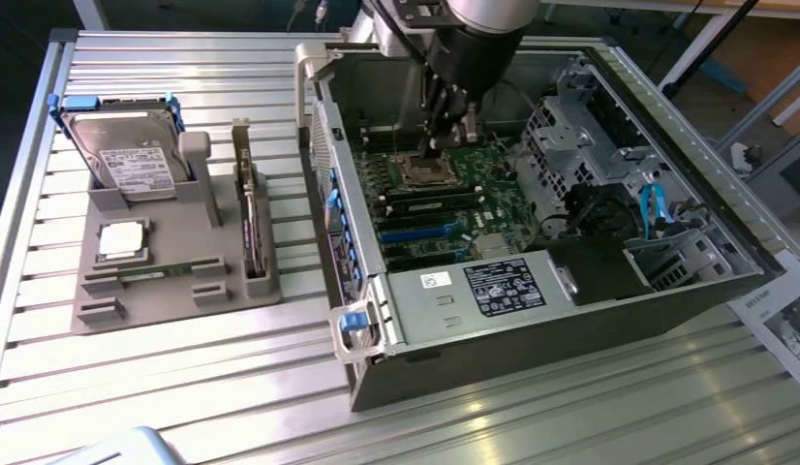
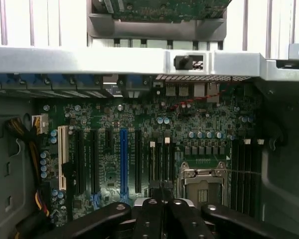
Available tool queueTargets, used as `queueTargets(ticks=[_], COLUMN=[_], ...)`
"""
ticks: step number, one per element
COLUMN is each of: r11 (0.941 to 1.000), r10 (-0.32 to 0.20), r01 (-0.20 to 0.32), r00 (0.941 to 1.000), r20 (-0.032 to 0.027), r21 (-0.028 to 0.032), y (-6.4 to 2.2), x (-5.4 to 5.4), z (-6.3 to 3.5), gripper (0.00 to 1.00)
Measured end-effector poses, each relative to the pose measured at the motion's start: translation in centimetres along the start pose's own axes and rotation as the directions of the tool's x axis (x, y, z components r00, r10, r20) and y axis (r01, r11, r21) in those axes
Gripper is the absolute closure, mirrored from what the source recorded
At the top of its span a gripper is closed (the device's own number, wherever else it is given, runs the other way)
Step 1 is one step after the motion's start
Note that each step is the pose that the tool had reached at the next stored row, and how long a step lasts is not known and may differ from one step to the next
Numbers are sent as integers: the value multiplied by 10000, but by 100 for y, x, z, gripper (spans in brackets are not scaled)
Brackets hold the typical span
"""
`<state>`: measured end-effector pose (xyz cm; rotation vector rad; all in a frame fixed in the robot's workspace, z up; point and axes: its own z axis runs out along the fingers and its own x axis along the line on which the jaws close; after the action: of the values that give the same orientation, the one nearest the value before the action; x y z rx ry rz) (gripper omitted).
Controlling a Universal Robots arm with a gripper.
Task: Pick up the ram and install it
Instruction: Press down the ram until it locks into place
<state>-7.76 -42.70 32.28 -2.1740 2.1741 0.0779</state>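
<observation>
Exterior view first: I see my arm [image 1: 472, 39] reaching down from the top of the picture into the open computer case [image 1: 555, 291], its dark wrist roughly vertical and the gripper [image 1: 442, 145] hanging just above the motherboard [image 1: 452, 194], close to the processor socket [image 1: 419, 171]. The fingers are drawn together, closed, and I can make out nothing between them.

From the wrist camera I look straight down the closed gripper [image 2: 162, 199] at the board. Black finger links meet at the middle of the frame, and beyond them lie the socket with its metal frame [image 2: 203, 181], a blue expansion slot [image 2: 123, 159], a white slot [image 2: 63, 157] and a row of dark memory slots [image 2: 159, 159] between the blue one and the socket.

The ram [image 1: 155, 274] I read as the thin green strip lying flat in a groove of the grey holder [image 1: 180, 252], well apart from the gripper and outside the case, toward the exterior view's left. It is small there, so I hold that loosely. On the same holder sit a hard drive [image 1: 122, 155] propped up at the back, a square silver processor chip [image 1: 122, 239] in front of it, and a dark expansion card [image 1: 252, 223] standing on edge along the side nearest the case. Holder and case both rest on the ribbed metal surface [image 1: 180, 387]
</observation>
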Motion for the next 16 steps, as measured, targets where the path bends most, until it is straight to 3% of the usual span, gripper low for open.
queueTargets(ticks=[2, 7, 11, 14, 16], r11=[10000, 10000, 10000, 9999, 9999], r10=[1, 3, 6, 9, 10], r01=[-1, -3, -6, -9, -10], r00=[10000, 10000, 10000, 10000, 10000], r20=[0, -1, 0, 0, -1], r21=[-9, -45, -69, -111, -112], y=[-95, -432, -617, -827, -836], x=[0, 0, 1, 0, 0], z=[1, 5, 7, 9, 9], gripper=[90, 90, 90, 90, 90])
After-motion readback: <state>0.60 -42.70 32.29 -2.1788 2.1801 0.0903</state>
